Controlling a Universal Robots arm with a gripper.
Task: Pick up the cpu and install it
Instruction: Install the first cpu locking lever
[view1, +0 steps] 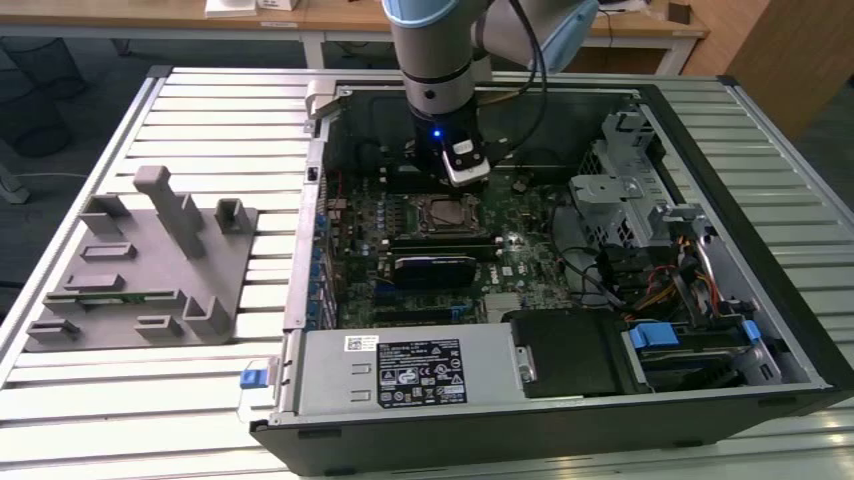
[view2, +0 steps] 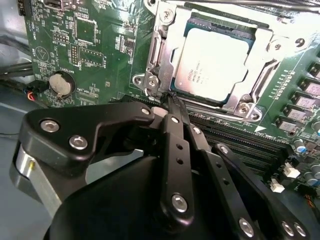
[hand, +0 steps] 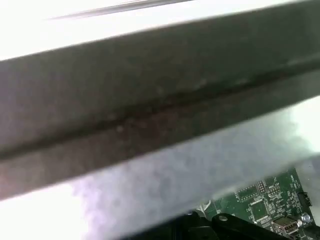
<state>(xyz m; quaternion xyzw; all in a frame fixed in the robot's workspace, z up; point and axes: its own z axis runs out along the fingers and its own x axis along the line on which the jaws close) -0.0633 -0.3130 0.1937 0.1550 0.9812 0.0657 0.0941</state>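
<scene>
The second wrist view shows one cpu (view2: 212, 65) seated in the metal-framed socket (view2: 159, 50), with the gripper (view2: 171, 99) pinched together, empty, beside it. The exterior view adds one grey holder block (view1: 140, 265) outside the case (view1: 534, 430).

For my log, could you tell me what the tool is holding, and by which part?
Nothing: the tool is shut and empty, and the cpu lies in its socket.

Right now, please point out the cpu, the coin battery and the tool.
cpu (view2: 212, 62), second wrist view, middle of its silvery top.
coin battery (view2: 61, 83), second wrist view, centre of its round face.
tool (view2: 172, 102), second wrist view, at its fingertips.
</scene>
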